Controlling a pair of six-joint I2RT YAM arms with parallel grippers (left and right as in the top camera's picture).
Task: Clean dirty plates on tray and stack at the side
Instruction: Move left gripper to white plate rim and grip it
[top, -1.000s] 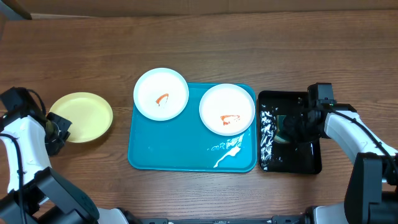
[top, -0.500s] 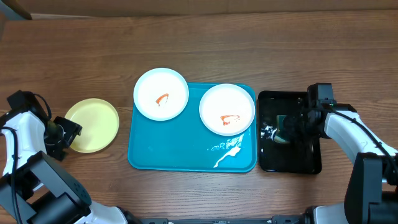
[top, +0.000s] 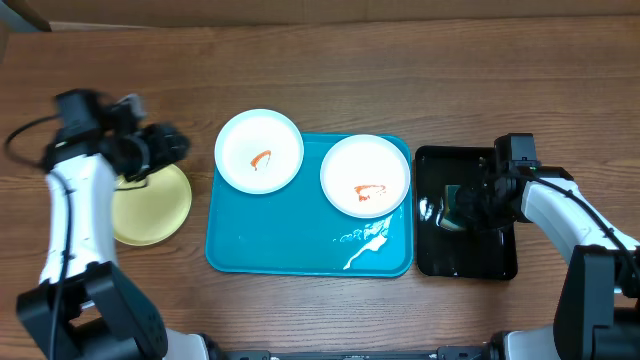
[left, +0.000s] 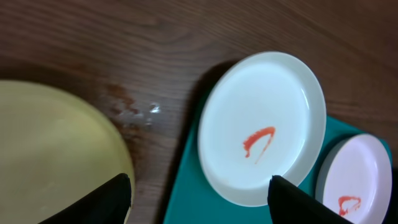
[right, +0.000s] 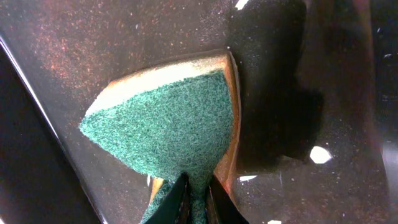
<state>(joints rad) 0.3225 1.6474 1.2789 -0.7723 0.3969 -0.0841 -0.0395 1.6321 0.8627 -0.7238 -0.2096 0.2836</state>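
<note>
Left side nearest to the smeared white plate.

Hangs with left fingers apart and empty, just past the yellow plate on the bare surface. Faces the white plate lying across the far-left corner of the turquoise tray; round, so no axis to match. Clamps right fingers on the green sponge over the black tray, beyond the second white plate, so farther off.

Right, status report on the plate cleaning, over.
Left pincer open, empty. Right pincer shut on green scouring sponge in black rectangular tray. Two red-smeared round white plates on turquoise plastic tray; pale yellow plate beside it. No obstruction.
</note>
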